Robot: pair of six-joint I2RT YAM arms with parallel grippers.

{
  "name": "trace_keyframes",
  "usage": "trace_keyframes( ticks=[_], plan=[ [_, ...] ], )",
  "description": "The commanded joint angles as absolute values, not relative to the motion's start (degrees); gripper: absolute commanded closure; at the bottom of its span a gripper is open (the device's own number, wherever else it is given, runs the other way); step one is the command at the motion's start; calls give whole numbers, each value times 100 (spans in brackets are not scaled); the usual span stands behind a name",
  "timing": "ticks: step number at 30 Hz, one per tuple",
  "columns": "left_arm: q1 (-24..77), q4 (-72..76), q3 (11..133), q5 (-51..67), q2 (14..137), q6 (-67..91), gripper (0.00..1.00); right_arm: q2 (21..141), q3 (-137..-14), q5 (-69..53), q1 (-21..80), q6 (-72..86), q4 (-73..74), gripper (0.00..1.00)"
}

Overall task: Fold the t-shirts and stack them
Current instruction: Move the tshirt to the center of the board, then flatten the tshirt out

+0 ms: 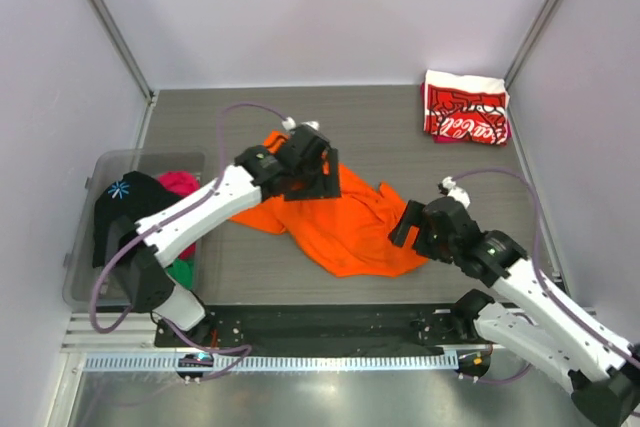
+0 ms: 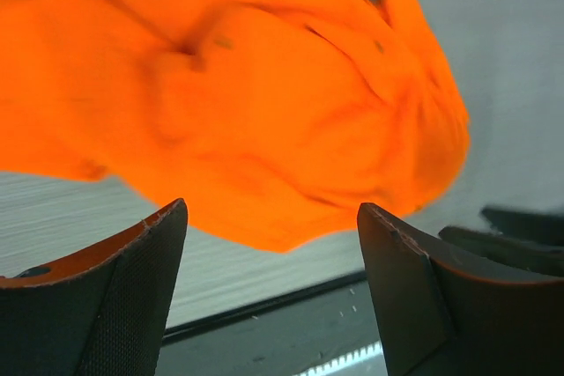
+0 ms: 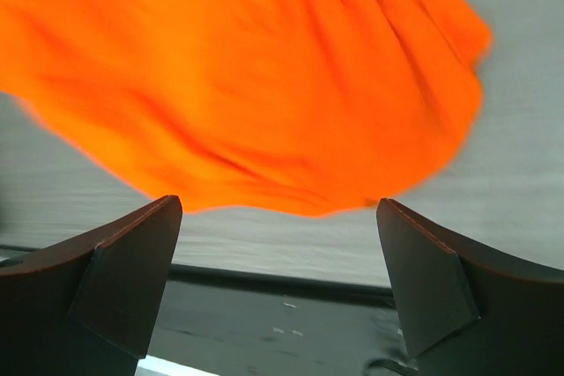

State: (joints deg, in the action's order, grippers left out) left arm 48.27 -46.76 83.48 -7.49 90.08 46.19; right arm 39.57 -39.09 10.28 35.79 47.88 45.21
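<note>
Here, tabletop (image 1: pixel 230 117): grey wood-grain surface on which all the cloth is carried, enclosed by pale walls.
Orange t-shirt (image 1: pixel 340 222): spread unfolded and rumpled across the middle of the tabletop, running from the centre toward the near right; no fold is judged to have been made yet.
Bin (image 1: pixel 78 267): clear tub set at the left edge, in which a black tee (image 1: pixel 125 202), a pink one (image 1: pixel 178 183) and a green one (image 1: pixel 182 272) are heaped.
Coca-Cola t-shirt (image 1: pixel 463 109): laid folded in the far right corner, well apart from the orange one; it is taken as the start of the stack.
Left gripper (image 2: pixel 273 217): held over the far left part of the orange cloth, jaws spread wide, nothing between them.
Right gripper (image 3: pixel 280 209): held at the near right end of the cloth, jaws likewise wide apart and empty.
Risk, grasp: several bunched layers could be pinched instead of one hem, since the cloth is heavily wrinkled.
Risk, fold: a skewed fold could result if the shirt is not flattened first.
Risk, arms: the cloth could be dragged toward the near edge by uneven pulls.
</note>
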Motion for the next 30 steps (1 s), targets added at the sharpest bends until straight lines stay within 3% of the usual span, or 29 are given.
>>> trace_keyframes(
  ticks=[1,7,12,15,20,23,27,28,30],
  plan=[
    [4098,-4966,7833,-1143,8307,4579,21,4157,-3472,816,3603,5211,4281,2],
    [2726,-4702,6549,-853,7489,4289,24,5079,-3244,624,3595,5203,3622,2],
    [2373,-4720,6021,-1265,7471,4533,27,5825,-2945,527,3586,5352,3068,2],
    [2102,-4309,5505,-1372,7348,4885,34,6020,-2892,711,3586,5361,2962,2],
    [1934,-3612,5001,-1326,7451,5194,35,6354,-2892,747,3035,5142,2866,5],
    [1925,-3621,5089,-1519,7838,5308,34,6468,-2874,432,2437,4870,2682,17],
    [1828,-3437,4993,-1775,7823,5493,36,6697,-3049,220,1838,4545,2646,49],
    [1819,-3323,4975,-1810,7744,5519,37,6741,-3172,220,1724,4387,2663,65],
    [1811,-3296,5010,-1968,7481,5528,41,6794,-3357,324,1138,4193,2882,76]
  ],
)
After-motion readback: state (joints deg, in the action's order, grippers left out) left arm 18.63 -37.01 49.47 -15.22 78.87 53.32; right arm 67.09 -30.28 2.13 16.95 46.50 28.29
